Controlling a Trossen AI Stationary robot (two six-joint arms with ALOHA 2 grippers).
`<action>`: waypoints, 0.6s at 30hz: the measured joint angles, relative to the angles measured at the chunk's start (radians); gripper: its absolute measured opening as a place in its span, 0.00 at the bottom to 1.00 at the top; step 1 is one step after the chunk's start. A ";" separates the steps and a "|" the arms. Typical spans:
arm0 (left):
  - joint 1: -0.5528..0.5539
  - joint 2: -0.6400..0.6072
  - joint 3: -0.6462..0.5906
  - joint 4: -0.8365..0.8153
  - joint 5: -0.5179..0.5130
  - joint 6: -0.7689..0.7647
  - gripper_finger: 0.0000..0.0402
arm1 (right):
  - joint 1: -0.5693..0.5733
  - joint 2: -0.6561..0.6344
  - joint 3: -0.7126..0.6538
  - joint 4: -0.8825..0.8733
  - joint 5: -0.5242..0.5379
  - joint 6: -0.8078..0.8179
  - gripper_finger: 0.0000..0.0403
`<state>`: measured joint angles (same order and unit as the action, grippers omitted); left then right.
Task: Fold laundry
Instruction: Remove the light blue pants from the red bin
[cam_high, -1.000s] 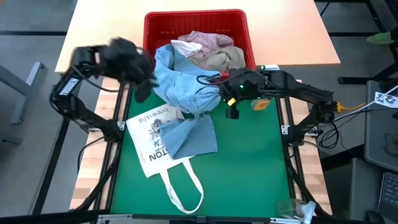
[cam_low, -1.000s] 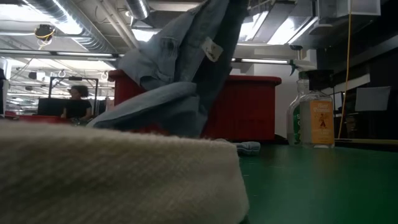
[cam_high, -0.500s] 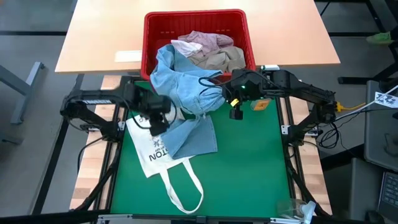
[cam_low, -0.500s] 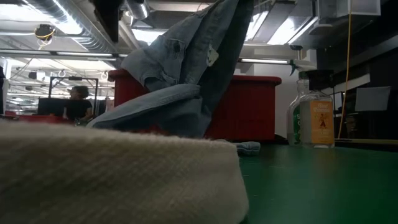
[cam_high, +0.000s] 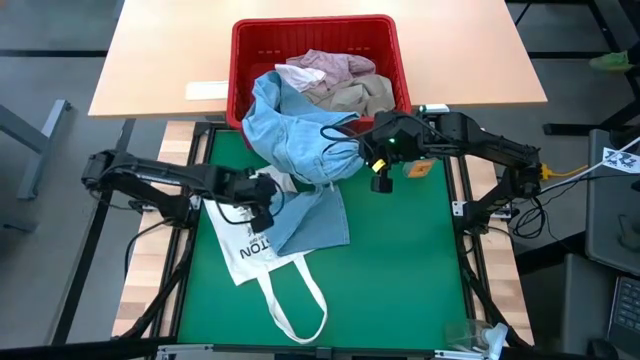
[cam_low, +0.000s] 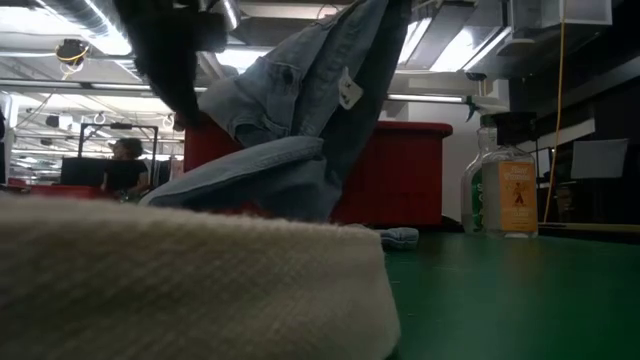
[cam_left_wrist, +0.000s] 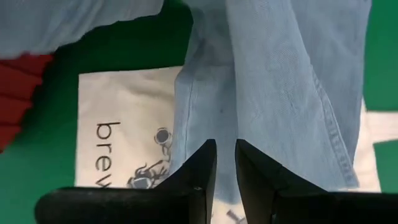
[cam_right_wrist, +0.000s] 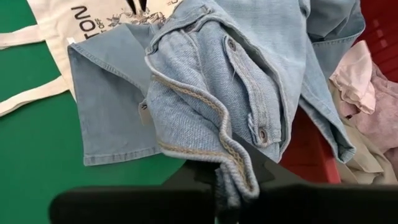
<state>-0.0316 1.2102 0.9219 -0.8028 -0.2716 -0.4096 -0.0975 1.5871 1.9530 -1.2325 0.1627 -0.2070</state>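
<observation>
Denim jeans (cam_high: 300, 150) in light blue hang half out of the red basket (cam_high: 250, 45) at the far edge of the bench (cam_high: 400, 260), one leg trailing down across a white tote bag (cam_high: 245, 250) on the green mat. The right hand (cam_high: 372, 168) is clamped on the jeans' waistband (the seam and buttons bunch right at its fingers in its own wrist view) and holds it above the mat beside the basket's front corner. The left hand (cam_high: 262, 200) hovers low over the trailing leg and the tote, its fingers (cam_left_wrist: 198, 174) nearly together with only a thin gap, gripping nothing. Tan cloth (cam_high: 350, 98) and a pink shirt (cam_high: 325, 66) lie inside the basket. A clear bottle (cam_low: 503, 190) stands near the right edge.
</observation>
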 joint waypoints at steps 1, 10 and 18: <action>0.002 -0.038 -0.043 0.043 0.000 -0.007 0.14 | 0.000 0.000 0.000 -0.002 -0.001 0.000 0.05; 0.043 -0.227 -0.447 0.676 -0.013 -0.007 0.14 | 0.000 0.000 0.000 0.000 -0.018 0.000 0.09; 0.096 -0.190 -0.592 1.064 -0.085 -0.007 0.15 | 0.000 0.000 0.000 0.004 -0.018 0.000 0.04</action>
<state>0.0645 1.0203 0.3302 0.2610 -0.3566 -0.4171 -0.0978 1.5867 1.9530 -1.2289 0.1448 -0.2067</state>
